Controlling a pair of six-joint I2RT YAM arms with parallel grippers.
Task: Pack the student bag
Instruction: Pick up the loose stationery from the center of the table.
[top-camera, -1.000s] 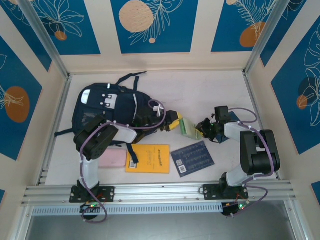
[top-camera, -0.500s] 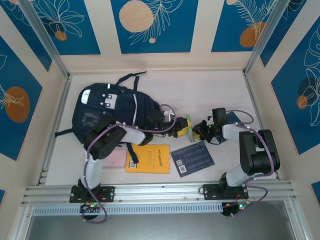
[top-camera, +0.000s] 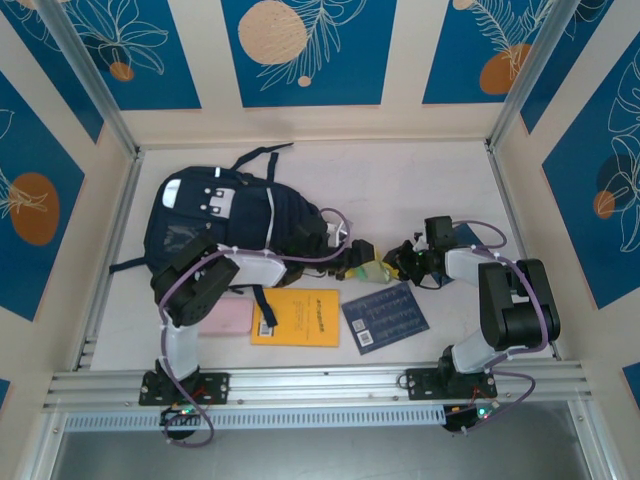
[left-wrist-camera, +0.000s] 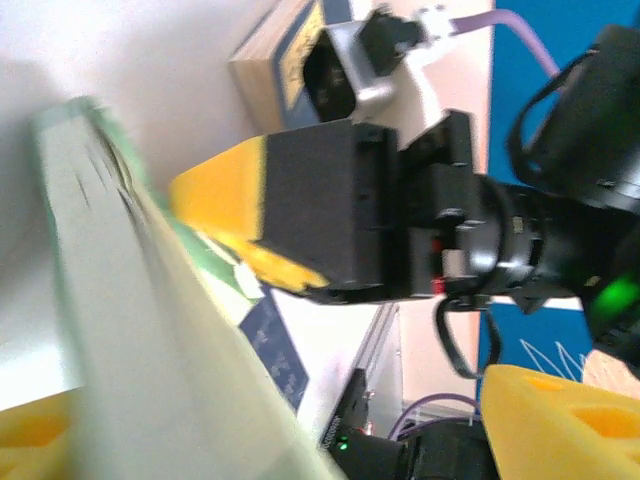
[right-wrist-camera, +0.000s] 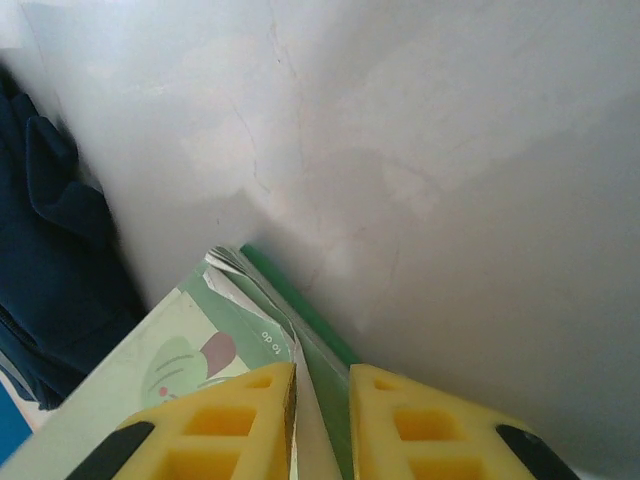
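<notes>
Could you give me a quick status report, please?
Left gripper open around green book; right gripper shut on it. Student bag just left. Left forearm overlies bag's near edge.

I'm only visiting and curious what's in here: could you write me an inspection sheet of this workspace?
Surface: white table, no spills seen.
Job's things: navy backpack lying flat at left; green booklet near it, not inside.
Clutter: yellow book, dark blue book, pink case along the near edge.
Grippers: right gripper pinching the booklet; left gripper open beside it.
Cables: purple cables along both arms.
Surroundings: blue-and-cream wall panels, metal frame.
</notes>
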